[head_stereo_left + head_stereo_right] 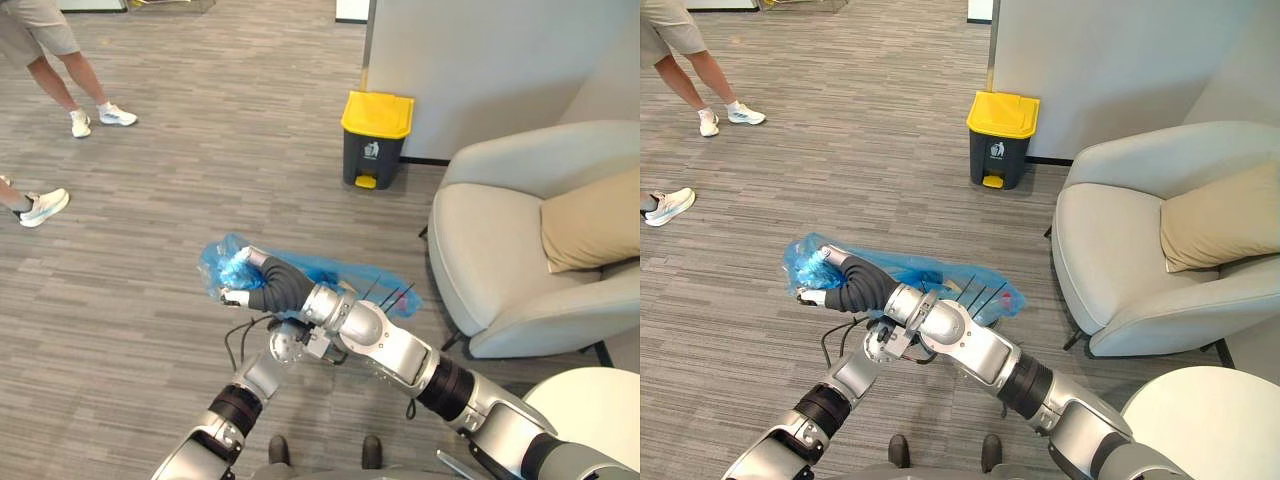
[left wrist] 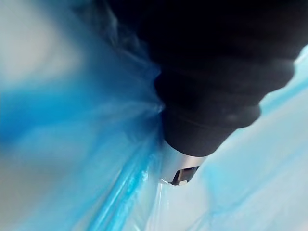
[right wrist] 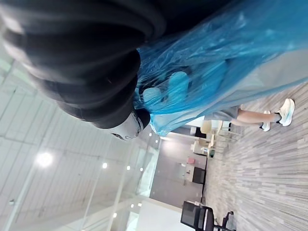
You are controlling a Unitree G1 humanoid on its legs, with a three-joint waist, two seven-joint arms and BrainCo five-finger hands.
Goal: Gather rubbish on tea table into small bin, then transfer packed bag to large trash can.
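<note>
A blue plastic bag hangs in the air over the floor, with dark sticks poking out at its right end. My right hand reaches across to the left and is shut on the bag's bunched top; in the right wrist view the blue bag wraps over its fingers. My left arm comes up beneath the bag, and my left hand presses against the blue plastic with its fingers hidden. The large trash can, dark grey with a yellow lid, stands ahead by the wall.
A light grey armchair with a tan cushion stands at the right. A round white table edge is at the lower right. A person's legs and another shoe are at the far left.
</note>
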